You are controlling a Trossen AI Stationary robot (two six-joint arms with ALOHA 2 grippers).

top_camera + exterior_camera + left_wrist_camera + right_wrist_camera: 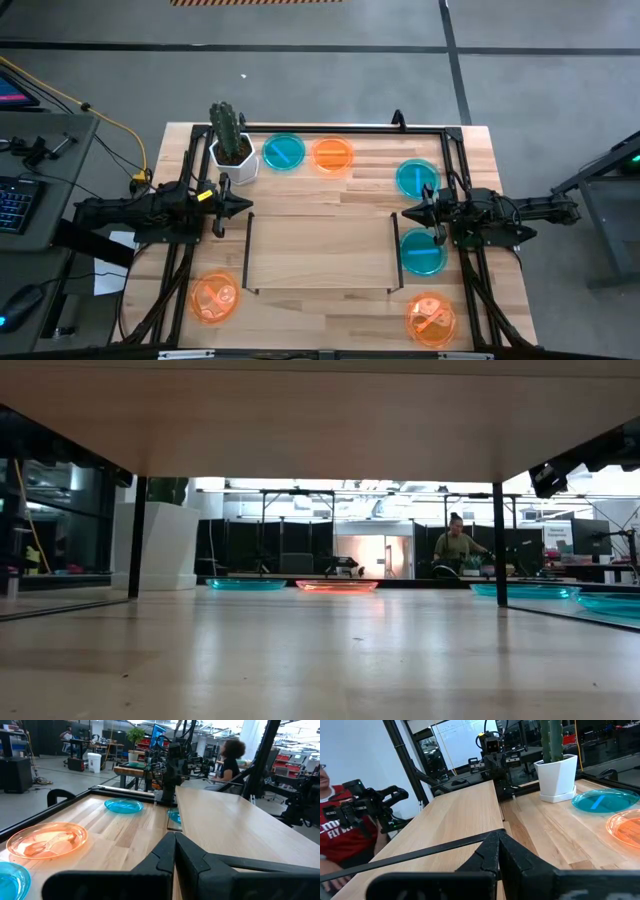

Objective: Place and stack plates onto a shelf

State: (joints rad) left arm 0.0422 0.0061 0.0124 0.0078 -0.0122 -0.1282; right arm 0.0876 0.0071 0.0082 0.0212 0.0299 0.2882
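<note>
— Pincers, what have you got?
— My left pincer (246,207) is pinched fully closed, empty, at the shelf's (318,250) left rail. My right pincer (405,214) is the same at the right rail.
— And the plates?
— Six plates (284,152) lie on the counter (300,190) around the shelf, untouched.

Even, bright indoor light; soft shadows.

From overhead the worktop (320,190) is evenly lit, and the arms cast only faint shadows. In the low view the shelf (320,430) underside is dim against a bright room, and the wood gleams. In each wrist view the near dark fingers are blurred.
</note>
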